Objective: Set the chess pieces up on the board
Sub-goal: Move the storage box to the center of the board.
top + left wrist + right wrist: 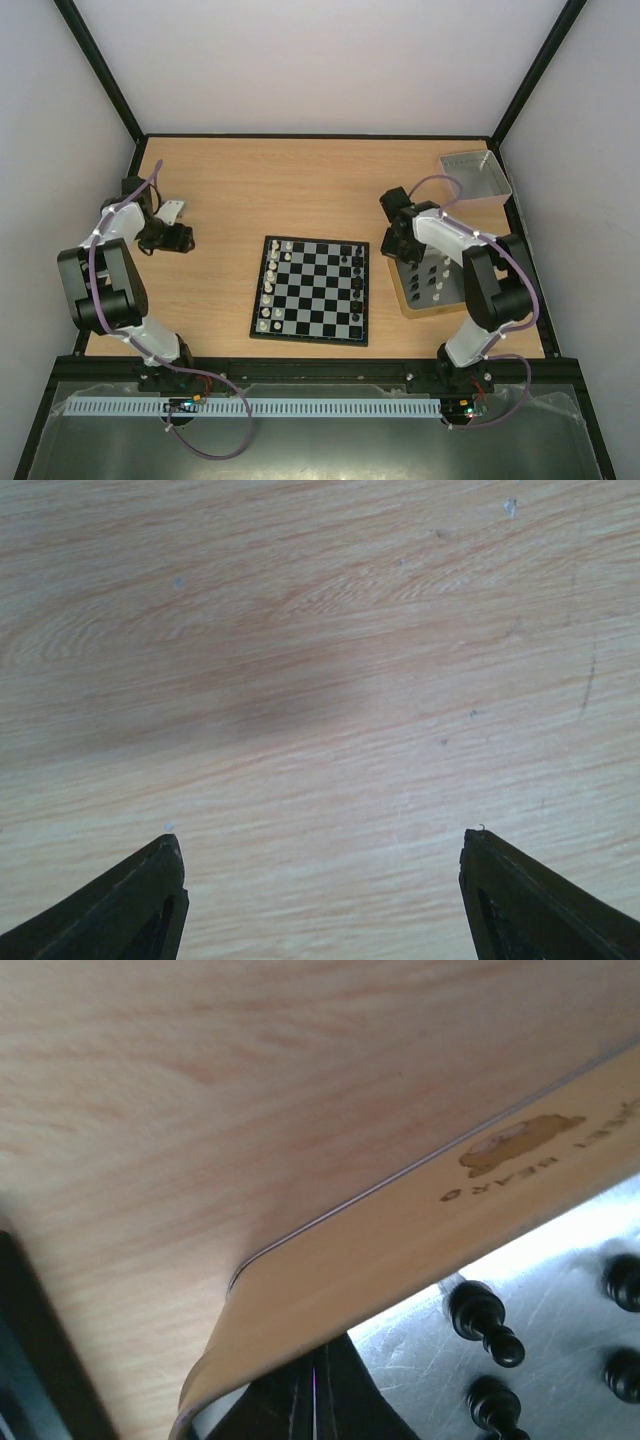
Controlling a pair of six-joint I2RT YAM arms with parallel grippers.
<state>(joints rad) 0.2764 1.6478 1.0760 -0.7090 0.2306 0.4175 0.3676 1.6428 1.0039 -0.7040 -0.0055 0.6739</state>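
The board (310, 290) lies mid-worktop (220, 180), about half set. White chess pieces (268, 285) fill its left edge and a few black ones stand at its right. More black and white pieces (485, 1322) wait in the tin (400, 1230) right of the board. The left end effector (320, 850) gapes wide and empty, well left of the board. The right end effector (315, 1390) is pinched closed over the tin.

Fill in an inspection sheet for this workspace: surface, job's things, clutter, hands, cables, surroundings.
Surface: wooden table, light grain, a few small marks.
Job's things: board mid-table; white pieces along its left side, black pieces along its right; spare pieces, black and white, lie in the tin.
Clutter: grey tray in the far right corner.
Hands: left hand open over bare table; right hand shut at the tin's rim, nothing seen in it.
Cables: purple cable along each arm, looping below the bases.
Surroundings: white walls, black frame.
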